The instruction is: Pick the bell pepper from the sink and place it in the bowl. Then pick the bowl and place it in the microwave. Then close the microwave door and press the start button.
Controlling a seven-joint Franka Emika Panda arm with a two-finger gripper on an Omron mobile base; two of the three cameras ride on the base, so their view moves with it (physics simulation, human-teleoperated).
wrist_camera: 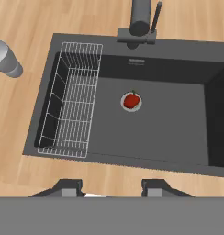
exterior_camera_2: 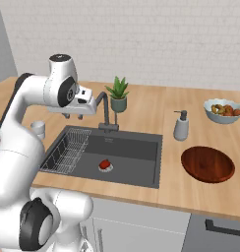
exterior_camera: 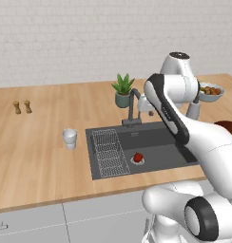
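While hovering high above the sink [wrist_camera: 178, 133], end effector [wrist_camera: 111, 188] empty, fingers apart w/ nothing between them: step 1, pepper pick, not yet begun by the look of it. Bell pepper [wrist_camera: 131, 100] sitting on the drain, mid-basin, just right of the wire rack [wrist_camera: 72, 101], below the faucet [wrist_camera: 141, 20]. Next move prob calls for a straight descent into the basin, centred over pepper, clear of faucet and rack, then closing on it. Bowl [exterior_camera_2: 207, 164] waiting on the table right of the sink, near front edge. Count: 1 pepper, 1 red bowl, 1 pale food bowl [exterior_camera_2: 224, 110] toward back right, 1 soap dispenser [exterior_camera_2: 181, 126], 1 plant [exterior_camera_2: 118, 94], 1 cup [exterior_camera: 70, 138], 2 shakers [exterior_camera: 22, 107] far left.
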